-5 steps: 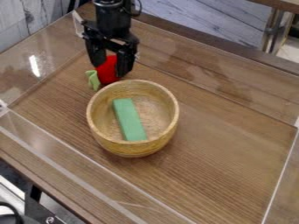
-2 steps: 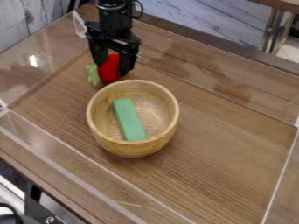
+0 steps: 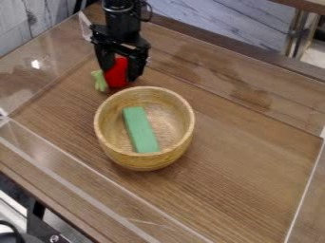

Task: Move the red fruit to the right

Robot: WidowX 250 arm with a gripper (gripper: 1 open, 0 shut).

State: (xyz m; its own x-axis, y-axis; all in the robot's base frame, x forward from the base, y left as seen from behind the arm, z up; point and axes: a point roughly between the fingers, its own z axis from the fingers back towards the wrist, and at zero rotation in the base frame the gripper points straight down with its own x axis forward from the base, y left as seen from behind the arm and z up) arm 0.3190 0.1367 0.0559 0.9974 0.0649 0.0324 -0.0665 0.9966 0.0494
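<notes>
The red fruit lies on the wooden table just behind the bowl's far left rim, its green leafy end sticking out to the left. My black gripper points straight down over it, open, with one finger on each side of the fruit. Whether the fingers touch the fruit cannot be told. The fingers hide part of the fruit.
A wooden bowl stands in the middle of the table with a flat green block lying inside. Clear plastic walls fence the table's left and front sides. Bare tabletop stretches to the right of the gripper.
</notes>
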